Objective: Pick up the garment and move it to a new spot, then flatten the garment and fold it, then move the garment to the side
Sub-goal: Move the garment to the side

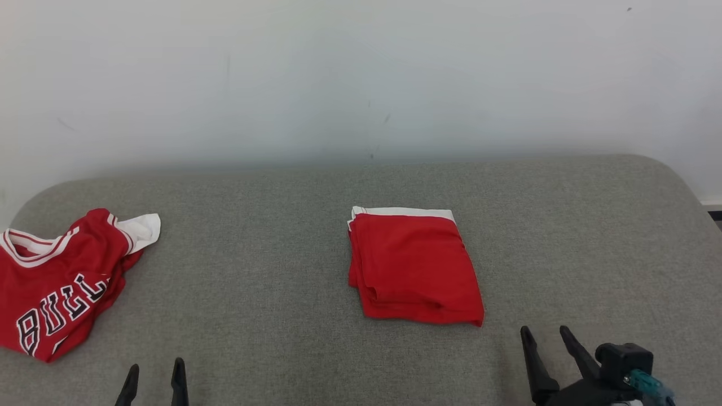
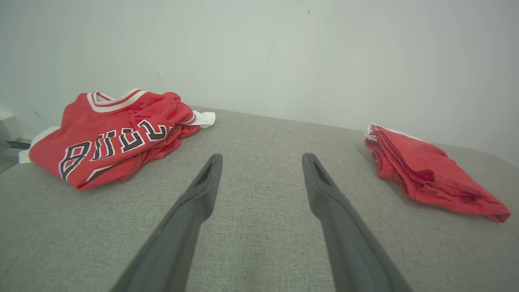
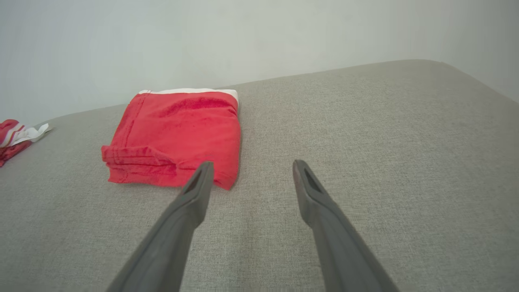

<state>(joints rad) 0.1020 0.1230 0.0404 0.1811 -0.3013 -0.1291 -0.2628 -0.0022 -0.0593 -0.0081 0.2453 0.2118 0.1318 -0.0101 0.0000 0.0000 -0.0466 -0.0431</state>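
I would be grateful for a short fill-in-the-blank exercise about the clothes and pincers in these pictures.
1. The folded garment is red with a ___ band along its far edge.
2. The jersey lies crumpled on the robot's ___ side.
3. The left pincer and right pincer are both ___, holding nothing.
Missing words: white; left; open.

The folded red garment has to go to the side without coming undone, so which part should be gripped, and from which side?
Probably the near right corner of the folded red garment, coming from the robot's side with the open right gripper, which sits closest. The right edge looks like a rounded fold, while loose layers show along the left edge; pinch the whole stack.
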